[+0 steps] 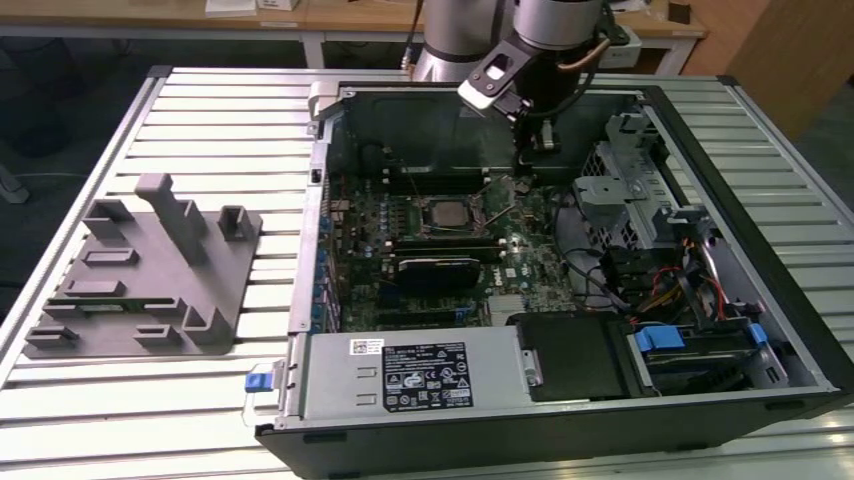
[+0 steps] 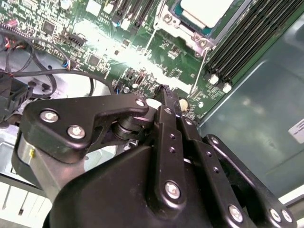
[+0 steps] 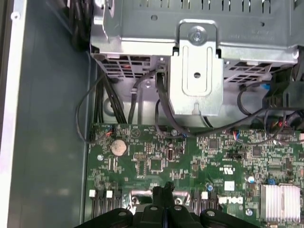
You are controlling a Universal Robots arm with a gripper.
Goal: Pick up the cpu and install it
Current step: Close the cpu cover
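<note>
While the pincer [image 2: 164, 92] hangs pressed together over the motherboard [image 2: 142, 57], the cpu [image 2: 204, 9] sits socketed.

We see a work table [image 1: 200, 110] of pale metal slats under bright, even light, its ribs carrying a soft sheen. Behind it we find a long wooden bench [image 1: 147, 18] on white legs [image 1: 311, 45], with dark floor [image 1: 67, 100] beneath and beside it. A brown wooden panel [image 1: 787, 60] closes the far corner at the exterior view's right.
</note>
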